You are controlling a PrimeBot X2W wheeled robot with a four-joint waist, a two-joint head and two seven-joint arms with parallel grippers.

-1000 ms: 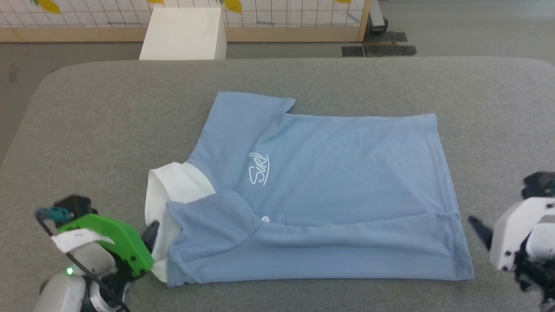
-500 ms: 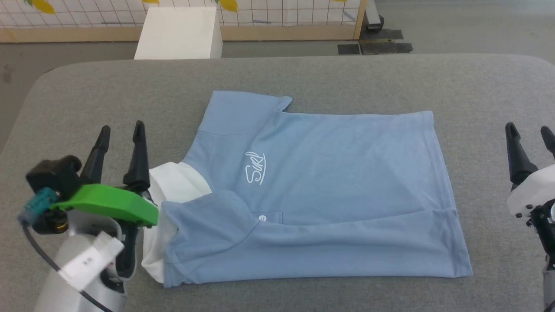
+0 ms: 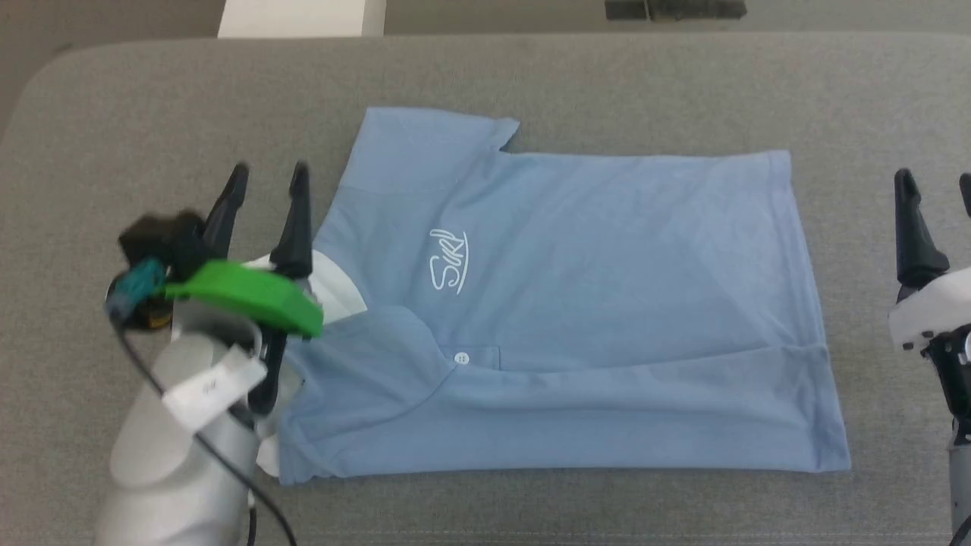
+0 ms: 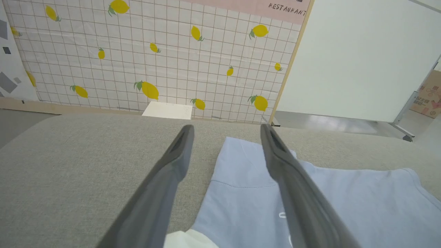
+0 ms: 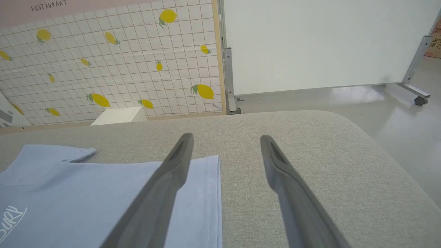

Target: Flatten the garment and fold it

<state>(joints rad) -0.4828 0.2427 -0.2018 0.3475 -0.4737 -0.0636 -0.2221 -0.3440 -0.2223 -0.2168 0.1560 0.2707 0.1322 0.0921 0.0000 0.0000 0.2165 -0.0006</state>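
Grey table [image 3: 531, 68], one garment [image 3: 607, 303], four fingers [image 3: 296, 235].

Grey padded table [image 3: 607, 76]; white box [image 4: 167, 111] beyond; lemon-print tiled panel [image 4: 155, 51] behind, white partition [image 5: 310, 41] beside

You had one light blue polo shirt [image 3: 592, 303] on one grey padded table [image 3: 607, 76], showing one white button [image 3: 460, 357] and one script logo [image 3: 449, 262]. You had two grippers, one left gripper [image 3: 270, 168] and one right gripper [image 3: 934, 177], each with two dark fingers [image 3: 296, 227]. One white box [image 3: 296, 15] stood beyond.
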